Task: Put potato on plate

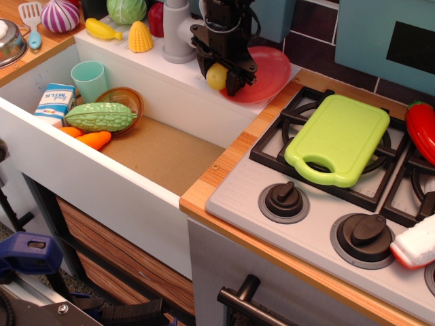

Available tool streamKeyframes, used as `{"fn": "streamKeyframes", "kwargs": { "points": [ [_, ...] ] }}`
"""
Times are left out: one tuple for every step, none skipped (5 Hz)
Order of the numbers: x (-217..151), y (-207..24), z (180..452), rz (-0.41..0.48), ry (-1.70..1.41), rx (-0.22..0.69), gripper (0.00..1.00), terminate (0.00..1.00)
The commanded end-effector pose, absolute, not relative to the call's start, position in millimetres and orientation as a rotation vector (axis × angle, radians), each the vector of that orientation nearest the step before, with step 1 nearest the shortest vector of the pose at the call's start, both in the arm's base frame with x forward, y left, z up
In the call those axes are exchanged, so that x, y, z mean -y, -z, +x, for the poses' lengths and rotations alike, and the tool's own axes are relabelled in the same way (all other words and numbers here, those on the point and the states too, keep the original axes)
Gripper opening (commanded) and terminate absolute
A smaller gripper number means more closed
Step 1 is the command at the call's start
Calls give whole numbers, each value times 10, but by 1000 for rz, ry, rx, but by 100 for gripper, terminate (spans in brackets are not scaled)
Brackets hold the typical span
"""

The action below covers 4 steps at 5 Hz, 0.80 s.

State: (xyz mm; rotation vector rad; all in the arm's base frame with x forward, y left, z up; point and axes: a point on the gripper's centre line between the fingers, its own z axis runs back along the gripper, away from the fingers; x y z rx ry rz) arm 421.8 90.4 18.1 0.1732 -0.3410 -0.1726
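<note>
1. The small egg-shaped pale yellow plastic potato (217, 76) sits between the fingers of the black robot gripper (223, 77), at the left edge of the flat round red-pink plastic plate (270, 75).
2. The plate lies on the ledge behind the sink, left of the lime green plastic cutting board (338, 138) on the stove.
3. The ridged yellow toy corn (140, 37) stands further left on that ledge.
</note>
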Motion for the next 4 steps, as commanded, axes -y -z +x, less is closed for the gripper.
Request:
{"fn": "streamKeyframes", "kwargs": {
  "points": [
    [-967, -416, 4348, 176, 223, 412, 100, 0],
    [-967, -416, 4348, 176, 223, 412, 100, 0],
    [-967, -416, 4348, 176, 223, 412, 100, 0],
    [-967, -416, 4348, 176, 223, 412, 100, 100]
  ]
}}
